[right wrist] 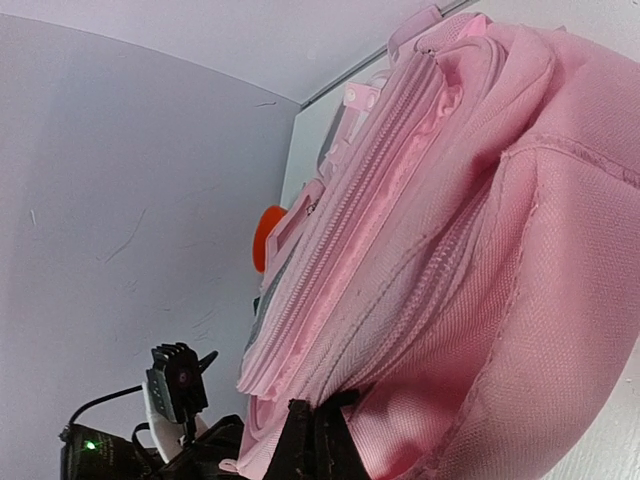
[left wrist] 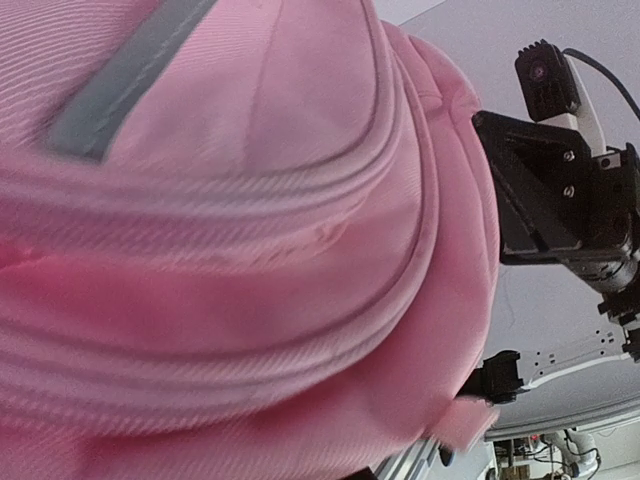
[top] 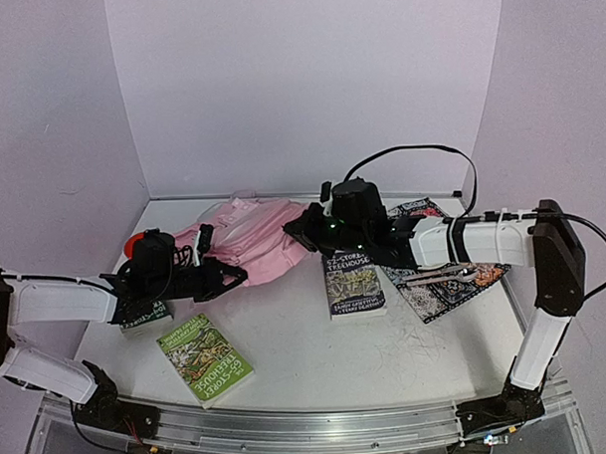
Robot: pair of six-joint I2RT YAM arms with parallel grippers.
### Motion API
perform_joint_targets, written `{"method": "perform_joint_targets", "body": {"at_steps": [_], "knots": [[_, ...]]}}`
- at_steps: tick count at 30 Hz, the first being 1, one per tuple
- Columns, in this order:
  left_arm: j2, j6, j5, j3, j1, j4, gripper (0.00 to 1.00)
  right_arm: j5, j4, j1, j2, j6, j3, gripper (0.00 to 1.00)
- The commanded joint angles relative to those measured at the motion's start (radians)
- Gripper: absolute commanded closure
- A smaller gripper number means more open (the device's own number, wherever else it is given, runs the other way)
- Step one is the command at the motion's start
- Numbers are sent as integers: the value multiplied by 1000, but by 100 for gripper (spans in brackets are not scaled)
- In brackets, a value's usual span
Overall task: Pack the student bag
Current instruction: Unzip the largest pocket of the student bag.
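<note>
Top cam, fixed high behind left arm (top: 57,300) and right arm (top: 483,241), looks down and fwd across table (top: 317,356) to back wall (top: 308,87); wide shot, whole workspace in frame. Left wrist cam sits v. close on student bag (left wrist: 250,250), pink fabric filling most of frame, facing across to right arm at frame right. Right wrist cam, equally close on bag's other side, faces the opp. way, left arm low at frame left. All 3 views share the bag; each wrist cam catches the other arm.

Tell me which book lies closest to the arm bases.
The green-covered book at front left; the dark Treehouse book and the one under the left arm lie farther back.
</note>
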Motion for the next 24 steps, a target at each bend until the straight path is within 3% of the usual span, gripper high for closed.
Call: {"method": "perform_joint_targets", "body": {"at_steps": [1,12,17,21,24], "knots": [[79,-64,66,148,-34,58,96,80,62,54,8,-81,13,100],[265,-62,118,365,-149,60,94,124,56,65,-9,-127,-36,100],[293,-87,104,376,-155,58,94,127,52,65,-27,-177,-61,100],[289,-121,86,350,-144,56,95,150,53,66,-86,-266,-114,93],[302,-176,82,328,-126,53,95,156,52,65,-140,-369,-153,80]]}}
